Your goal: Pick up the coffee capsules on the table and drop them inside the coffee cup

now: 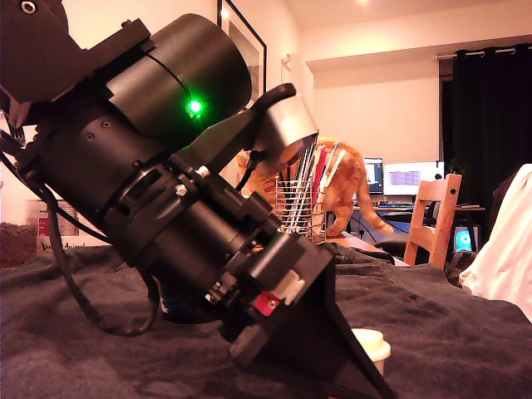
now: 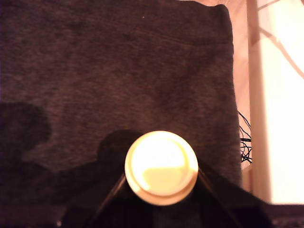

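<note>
The arm (image 1: 141,166) is filling most of the exterior view, tilting down toward the bench (image 1: 449,332), which is lying under a dark fuzzy cloth. A green light (image 1: 194,105) is glowing on its upper housing.

The pincer (image 2: 161,190) is reaching down to the cloth, and 1 cream-white coffee capsule (image 2: 161,167) is sitting right at its tip. In the wrist view the capsule's round flanged end is facing the camera, glowing pale yellow, with the 2 dark fingers (image 2: 218,190) running up on either side of it — they are appearing to touch or nearly touch its rim, but whether they are actually pressing it I cannot tell. In the exterior view the capsule (image 1: 371,345) is peeking out just beyond the black wedge of the finger, resting on the cloth with its wider end up. So the pincer is standing narrow, about the width of the capsule, closed around it or just short of that.

Beyond the pincer the cloth is stretching away bare to its far edge.

Behind the arm, a wire mesh holder (image 1: 302,204) with utensils is standing on the bench, and an orange cat (image 1: 349,187) is standing behind it. Farther back — well apart from the pincer — a wooden chair (image 1: 434,220) and lit monitors (image 1: 403,177) are showing. A dark blue shape is sitting low beneath the arm, too hidden to identify.
</note>
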